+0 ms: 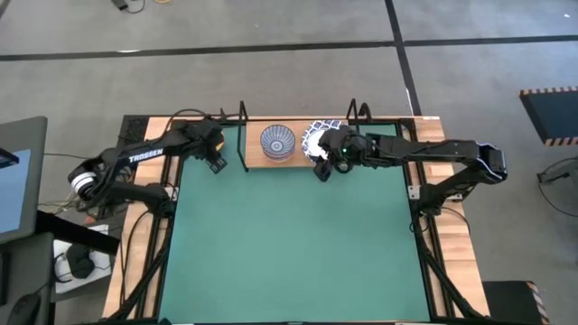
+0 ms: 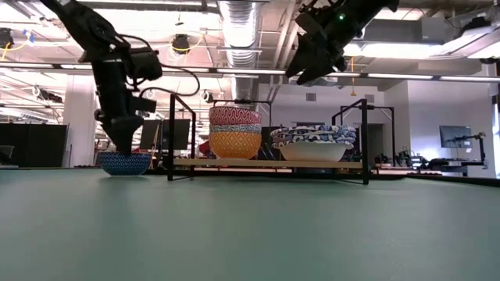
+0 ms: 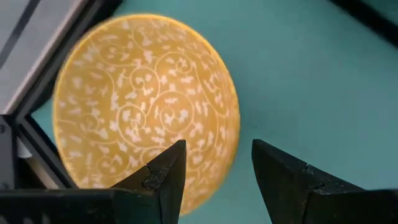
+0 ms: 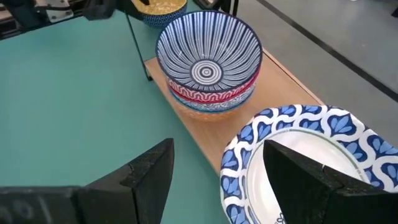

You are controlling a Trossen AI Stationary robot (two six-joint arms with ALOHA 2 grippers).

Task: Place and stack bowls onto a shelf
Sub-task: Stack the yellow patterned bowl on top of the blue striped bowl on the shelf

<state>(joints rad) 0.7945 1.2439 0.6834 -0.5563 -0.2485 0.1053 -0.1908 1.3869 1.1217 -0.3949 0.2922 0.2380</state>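
Observation:
A bowl, yellow with a white scroll pattern inside and blue-patterned outside (image 3: 143, 106) (image 2: 125, 162), sits on the green mat just left of the shelf (image 1: 257, 160). My left gripper (image 3: 217, 146) (image 2: 123, 147) (image 1: 217, 162) is open and points down at its rim. The wood shelf (image 2: 266, 162) carries a stack topped by a blue-striped bowl (image 4: 208, 50) (image 2: 234, 131). Beside it is a stack of white bowls with blue rims (image 4: 298, 155) (image 2: 314, 143). My right gripper (image 4: 217, 146) (image 2: 301, 76) (image 1: 321, 170) is open and hangs well above the white stack, touching nothing. My left gripper comes at the yellow-and-blue bowl from above, open. One finger (image 3: 165, 177) is over the bowl's inside and the other (image 3: 280, 180) is outside the rim (image 3: 231, 149). I cannot tell whether either finger touches the rim. The bowl rests on the mat.
The shelf's black wire frame has posts at each end (image 2: 170, 136) (image 2: 366, 140), and the left post stands close to the bowl on the mat. The green mat (image 1: 289, 244) stretches bare toward the near edge. Room and floor lie beyond the table.

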